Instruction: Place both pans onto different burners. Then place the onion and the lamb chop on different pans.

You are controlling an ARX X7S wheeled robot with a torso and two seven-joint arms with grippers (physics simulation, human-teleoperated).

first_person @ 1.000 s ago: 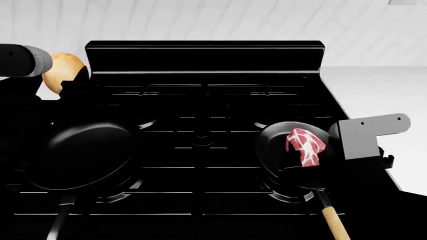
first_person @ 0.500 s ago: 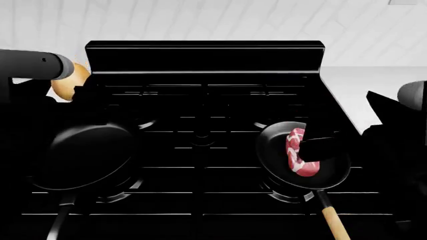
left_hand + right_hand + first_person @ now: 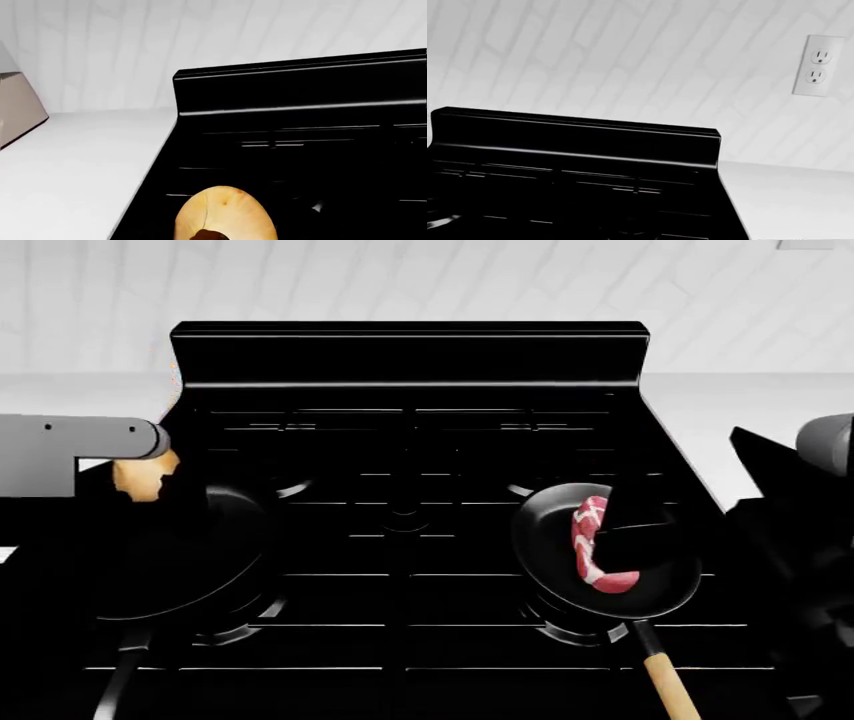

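The black-handled pan (image 3: 180,560) sits on the front left burner (image 3: 240,630). The wooden-handled pan (image 3: 667,585) sits on the front right burner (image 3: 574,632), and the lamb chop (image 3: 590,550) lies flat inside it. My left gripper (image 3: 155,484) is shut on the onion (image 3: 139,480) and holds it above the stove, just beyond the left pan's far left rim. The onion fills the near edge of the left wrist view (image 3: 225,212). My right gripper (image 3: 643,530) hovers just over the lamb chop, with one dark finger across it; it looks open and empty.
The stove's black backguard (image 3: 407,355) rises behind the rear burners (image 3: 287,425). White counter (image 3: 747,420) flanks the stove on both sides. A beige box (image 3: 17,107) stands on the left counter. A wall outlet (image 3: 816,65) is above the right counter.
My left gripper brought the onion forward and down, close to the left pan. My right gripper let go of the lamb chop, which now lies in the right pan, and the arm drew back right.
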